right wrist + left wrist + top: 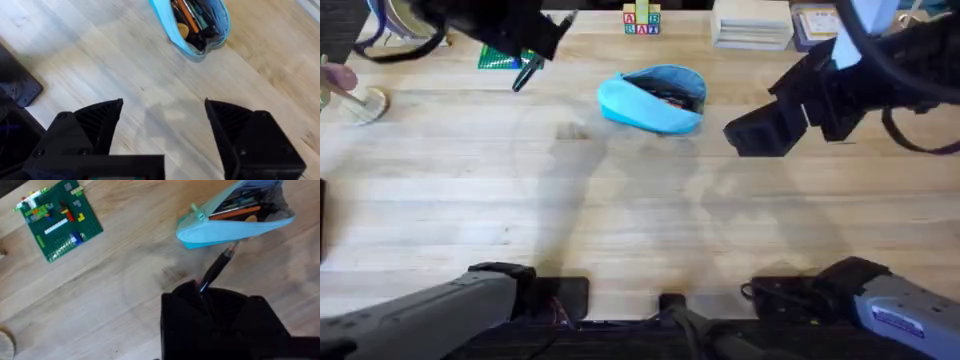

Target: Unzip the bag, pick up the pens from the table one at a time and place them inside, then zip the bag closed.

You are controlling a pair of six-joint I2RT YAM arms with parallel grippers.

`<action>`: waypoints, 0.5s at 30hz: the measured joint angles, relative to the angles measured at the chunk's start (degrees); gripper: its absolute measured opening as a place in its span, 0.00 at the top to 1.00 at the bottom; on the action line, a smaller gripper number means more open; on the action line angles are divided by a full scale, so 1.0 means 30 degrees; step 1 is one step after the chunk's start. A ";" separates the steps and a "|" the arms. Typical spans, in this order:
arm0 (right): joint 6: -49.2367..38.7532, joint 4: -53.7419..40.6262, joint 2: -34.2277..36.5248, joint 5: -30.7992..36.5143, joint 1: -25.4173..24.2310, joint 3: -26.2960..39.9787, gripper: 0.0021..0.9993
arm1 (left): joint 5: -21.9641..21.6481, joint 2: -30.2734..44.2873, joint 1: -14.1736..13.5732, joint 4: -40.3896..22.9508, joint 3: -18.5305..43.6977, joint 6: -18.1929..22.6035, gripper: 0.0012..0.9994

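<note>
The left gripper [210, 292] hides the rear of the black pen [218, 269] between its dark fingers in the left wrist view. Overhead, the bag [653, 99] at 12 o'clock has contents too small to tell apart. At 10 o'clock a pale round object [360, 104] is cut by the edge. The right arm's upper links are at 2 o'clock.

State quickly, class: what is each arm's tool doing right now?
Left tool: shut on the thin black pen, beside the open light blue fabric pouch.
Right tool: open, holding nothing.
</note>
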 joint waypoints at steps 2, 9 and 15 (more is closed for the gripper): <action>0.0000 0.0000 0.0000 -0.0006 0.0000 0.0000 0.00 | 0.0058 0.0689 -0.0507 -0.0344 0.0670 0.0451 0.96; 0.0000 0.0000 0.0003 0.0000 0.0000 0.0000 0.00 | 0.0070 0.5142 -0.3124 -0.1903 0.4996 0.3080 0.96; 0.0000 0.0000 0.0000 0.0000 0.0000 0.0000 0.00 | 0.0066 1.0039 -0.5061 -0.1206 0.9057 0.4387 0.96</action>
